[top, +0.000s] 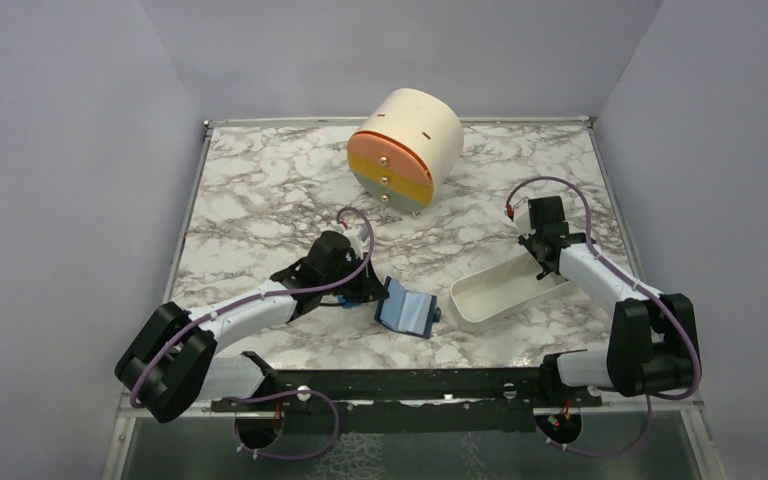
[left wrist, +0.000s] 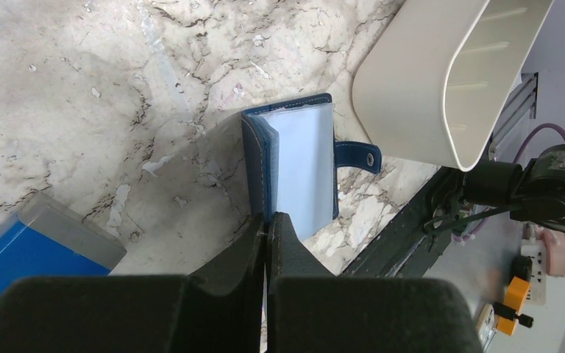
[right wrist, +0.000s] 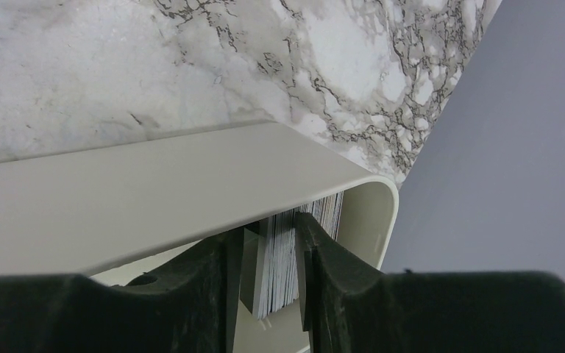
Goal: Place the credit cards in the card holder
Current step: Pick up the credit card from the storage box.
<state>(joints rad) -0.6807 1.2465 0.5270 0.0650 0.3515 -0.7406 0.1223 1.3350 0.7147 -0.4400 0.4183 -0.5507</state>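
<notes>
Your right jaws are down inside the white tray, and the credit cards sit right between them. In the right wrist view, lower centre, the cards stand on edge as a tight stack with their thin edges running up the frame. Their flat faces therefore meet the two pads squarely, which is the orientation you want for a pinch. The jaws stand partly apart and close in on both sides of the stack. You cannot tell from here whether they have bitten yet or how many cards are caught; more cards show further back, toward the tray's rounded end.

The card holder lies open on the counter at centre of the top view, just beside the tray's left end, so the carry runs leftward across the frame. The right arm is the one at the cards and the left arm the one at the holder.

Your left jaws are closed tight at the holder's near edge. The navy cover stands edge-on and runs straight into their seam, so they appear to be pinching it and propping it open. The pale inner page and the snap tab face the tray, so the cards would probably arrive from that open side.
</notes>
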